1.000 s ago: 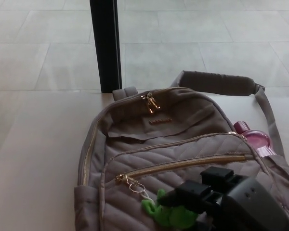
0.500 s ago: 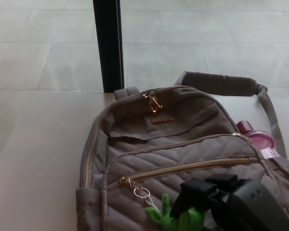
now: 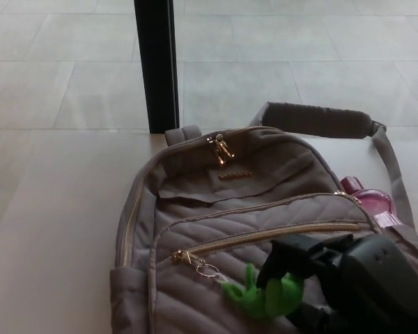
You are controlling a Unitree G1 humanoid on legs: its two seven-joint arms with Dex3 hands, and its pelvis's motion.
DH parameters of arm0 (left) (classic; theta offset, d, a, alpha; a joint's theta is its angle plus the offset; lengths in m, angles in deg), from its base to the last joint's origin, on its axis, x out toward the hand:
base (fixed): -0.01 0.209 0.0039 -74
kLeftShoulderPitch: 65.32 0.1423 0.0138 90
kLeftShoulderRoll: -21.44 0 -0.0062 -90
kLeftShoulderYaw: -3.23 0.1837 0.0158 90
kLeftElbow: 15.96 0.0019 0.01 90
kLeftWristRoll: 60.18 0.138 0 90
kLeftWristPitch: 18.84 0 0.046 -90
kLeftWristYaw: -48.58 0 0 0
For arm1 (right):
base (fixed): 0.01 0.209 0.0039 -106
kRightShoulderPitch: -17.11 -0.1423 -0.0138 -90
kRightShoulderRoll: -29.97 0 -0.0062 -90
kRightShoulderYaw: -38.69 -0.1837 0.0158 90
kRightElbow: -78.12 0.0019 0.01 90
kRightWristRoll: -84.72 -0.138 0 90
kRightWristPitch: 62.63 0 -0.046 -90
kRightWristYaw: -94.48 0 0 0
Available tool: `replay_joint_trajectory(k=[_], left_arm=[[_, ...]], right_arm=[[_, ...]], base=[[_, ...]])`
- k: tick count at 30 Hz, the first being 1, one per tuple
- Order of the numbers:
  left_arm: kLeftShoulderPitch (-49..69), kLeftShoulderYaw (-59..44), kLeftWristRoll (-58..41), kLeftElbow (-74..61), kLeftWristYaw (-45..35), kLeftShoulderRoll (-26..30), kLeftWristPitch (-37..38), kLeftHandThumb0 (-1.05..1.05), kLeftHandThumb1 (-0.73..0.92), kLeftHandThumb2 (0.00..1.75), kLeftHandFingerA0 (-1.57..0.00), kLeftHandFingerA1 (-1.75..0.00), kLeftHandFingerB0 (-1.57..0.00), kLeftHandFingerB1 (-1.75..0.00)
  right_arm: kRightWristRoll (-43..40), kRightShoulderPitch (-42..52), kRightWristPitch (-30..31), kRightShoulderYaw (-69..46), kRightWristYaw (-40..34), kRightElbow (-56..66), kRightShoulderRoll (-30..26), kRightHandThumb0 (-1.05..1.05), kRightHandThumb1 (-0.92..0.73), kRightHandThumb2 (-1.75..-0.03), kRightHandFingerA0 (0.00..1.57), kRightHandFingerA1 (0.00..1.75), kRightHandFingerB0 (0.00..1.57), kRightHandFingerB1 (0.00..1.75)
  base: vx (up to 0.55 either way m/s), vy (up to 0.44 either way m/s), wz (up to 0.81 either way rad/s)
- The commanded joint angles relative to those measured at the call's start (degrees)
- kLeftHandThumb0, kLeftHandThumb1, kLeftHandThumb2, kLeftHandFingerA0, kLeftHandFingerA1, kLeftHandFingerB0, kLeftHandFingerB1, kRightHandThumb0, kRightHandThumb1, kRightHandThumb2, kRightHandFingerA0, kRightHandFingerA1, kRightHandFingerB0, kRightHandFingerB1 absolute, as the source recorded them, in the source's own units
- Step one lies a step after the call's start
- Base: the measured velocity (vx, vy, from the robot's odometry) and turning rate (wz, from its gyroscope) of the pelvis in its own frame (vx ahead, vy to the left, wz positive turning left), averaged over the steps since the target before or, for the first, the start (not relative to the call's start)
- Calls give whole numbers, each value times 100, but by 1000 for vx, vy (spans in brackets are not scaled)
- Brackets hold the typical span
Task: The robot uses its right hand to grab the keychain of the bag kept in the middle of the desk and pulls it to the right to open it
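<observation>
A grey quilted backpack lies flat in the middle of the light desk, its front pocket zipper closed with the pull at the left end. A silver ring links the pull to a green plush keychain. My right hand comes in from the lower right, black fingers closed around the green keychain. The left hand is out of the picture.
A pink bottle sits in the bag's right side pocket. The padded shoulder strap arcs over the back right. A black post stands behind the desk's far edge, on the tiled floor.
The right hand has closed on the green keychain and lifted it slightly up and to the right; the ring now lies slanted toward the hand. The zipper pull stays at the left end.
</observation>
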Motion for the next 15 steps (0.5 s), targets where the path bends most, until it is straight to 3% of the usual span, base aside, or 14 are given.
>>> replay_joint_trajectory(k=[1, 3, 4, 5, 6, 7, 8, 12, 15], left_arm=[[78, 66, 126, -62, 139, 101, 151, -85, 92, 72, -78, -61, -64, -44], [51, 3, 48, -17, 70, 77, 95, -82, 92, 70, -77, -57, -62, -43], [55, -45, 0, 13, 26, 64, 135, -87, 92, 69, -79, -61, -63, -43], [53, -22, 44, 33, 89, 63, 176, -87, 92, 70, -82, -64, -66, -45], [91, -15, 54, 35, 94, 54, 178, -87, 92, 71, -82, -63, -65, -45], [106, -13, 56, 38, 94, 50, 180, -87, 92, 71, -82, -63, -65, -45], [116, -8, 57, 18, 77, 60, 190, -87, 92, 72, -79, -63, -65, -45], [151, -20, 37, -40, 74, 82, 127, -85, 92, 71, -80, -62, -66, -45], [140, -42, 16, 20, 43, 76, 104, -88, 92, 71, -81, -63, -64, -44]], right_arm=[[-344, -443, 446, -384, 434, -16, -76, -23, -34, -129, 108, 175, 76, 175], [-455, -673, 517, -510, 543, -66, -117, -24, -34, -131, 108, 175, 74, 175], [-454, -872, 602, -616, 691, -67, -221, -34, -38, -121, 132, 150, 107, 136], [-509, -963, 643, -681, 767, -79, -271, -35, -38, -122, 131, 149, 106, 135], [-547, -979, 632, -728, 814, -73, -334, -28, -34, -135, 105, 175, 78, 167], [-568, -987, 631, -749, 842, -69, -361, -28, -34, -135, 105, 175, 78, 167], [-620, -1051, 647, -817, 862, -95, -407, -33, -36, -120, 131, 147, 108, 134], [-646, -1171, 701, -960, 943, -121, -529, -35, -37, -120, 131, 147, 108, 133], [-841, -1219, 540, -1388, 984, -302, -941, -35, -35, -116, 130, 145, 107, 129]], base=[[0, 0, 0], [0, 0, 0], [0, 0, 0], [0, 0, 0], [0, 0, 0], [0, 0, 0], [0, 0, 0], [0, 0, 0], [0, 0, 0]])
